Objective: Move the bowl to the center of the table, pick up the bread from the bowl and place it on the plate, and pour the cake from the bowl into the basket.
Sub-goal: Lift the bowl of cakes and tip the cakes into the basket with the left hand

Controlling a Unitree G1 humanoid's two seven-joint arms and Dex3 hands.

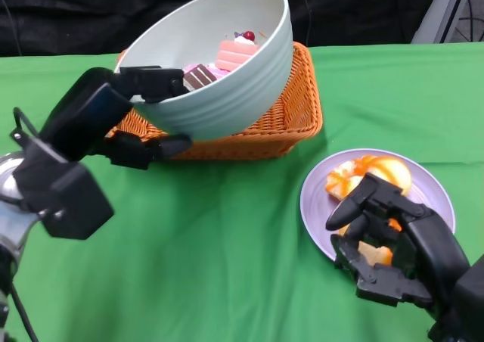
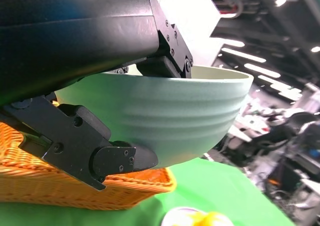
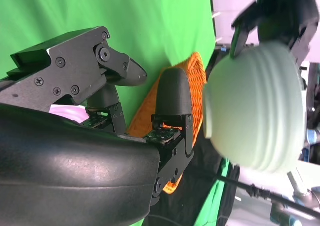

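The left hand (image 1: 113, 122), matte black and blocky, grips the rim of a pale green ribbed bowl (image 1: 227, 92), fingers over the lip and under the wall. The bowl is tilted above a woven orange wicker basket (image 1: 299, 115) on green cloth (image 1: 212, 244). Inside it lie small cake pieces (image 1: 227, 58) (one pink with a cherry, one chocolate-striped), partly hidden by a finger. At right, glossy orange bread (image 1: 370, 174) sits on a round lilac plate (image 1: 314, 206). The right hand (image 1: 393, 244) hovers over the plate with fingers curled; whether it holds anything cannot be made out.
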